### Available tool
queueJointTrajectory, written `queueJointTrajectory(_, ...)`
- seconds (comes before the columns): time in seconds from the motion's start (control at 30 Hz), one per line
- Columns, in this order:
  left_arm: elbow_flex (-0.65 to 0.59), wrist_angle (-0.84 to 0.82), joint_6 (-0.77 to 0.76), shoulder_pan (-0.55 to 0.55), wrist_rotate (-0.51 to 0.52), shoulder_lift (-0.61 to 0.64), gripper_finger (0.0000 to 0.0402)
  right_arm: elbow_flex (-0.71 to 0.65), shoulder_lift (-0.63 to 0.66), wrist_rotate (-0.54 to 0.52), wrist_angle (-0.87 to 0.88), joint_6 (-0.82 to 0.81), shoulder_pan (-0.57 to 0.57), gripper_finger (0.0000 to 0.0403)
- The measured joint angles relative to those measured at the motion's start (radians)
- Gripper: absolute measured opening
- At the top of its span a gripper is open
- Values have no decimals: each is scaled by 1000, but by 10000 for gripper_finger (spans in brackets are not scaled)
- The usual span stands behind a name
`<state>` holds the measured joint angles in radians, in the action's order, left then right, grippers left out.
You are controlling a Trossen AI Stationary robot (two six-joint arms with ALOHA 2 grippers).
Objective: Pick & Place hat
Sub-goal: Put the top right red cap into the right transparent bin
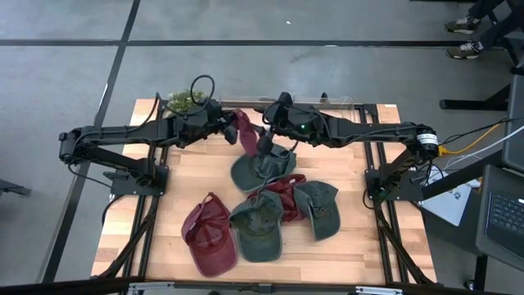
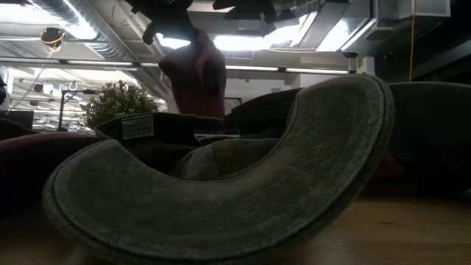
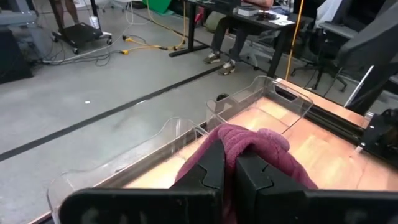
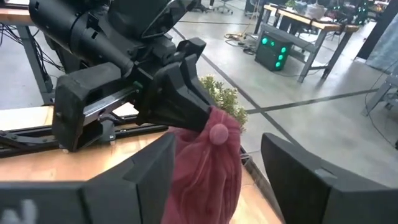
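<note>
The wooden counter [image 1: 184,176] has caps piled on it. The left gripper [image 1: 232,124] holds a maroon cap [image 1: 244,131] up in pinched fingers [image 3: 211,171]. The right gripper's [image 1: 266,138] fingers [image 4: 298,177] are wide, around that cap.

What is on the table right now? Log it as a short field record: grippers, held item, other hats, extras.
left gripper: shut on maroon hat, raised above the table's far side
right gripper: open, facing the maroon hat
hats on table: green hat under the right arm; maroon cap, green cap, dark red hat, green cap nearer the front
extras: small plant, clear bin at far edge
</note>
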<state>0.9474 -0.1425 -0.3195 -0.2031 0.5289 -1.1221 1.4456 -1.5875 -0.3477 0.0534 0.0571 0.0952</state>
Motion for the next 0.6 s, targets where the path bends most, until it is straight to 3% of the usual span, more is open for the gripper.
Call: queueJointTrajectory(0.6, 46, 39, 33, 0, 4, -25, 4, 0, 0, 0, 21, -29, 0, 233)
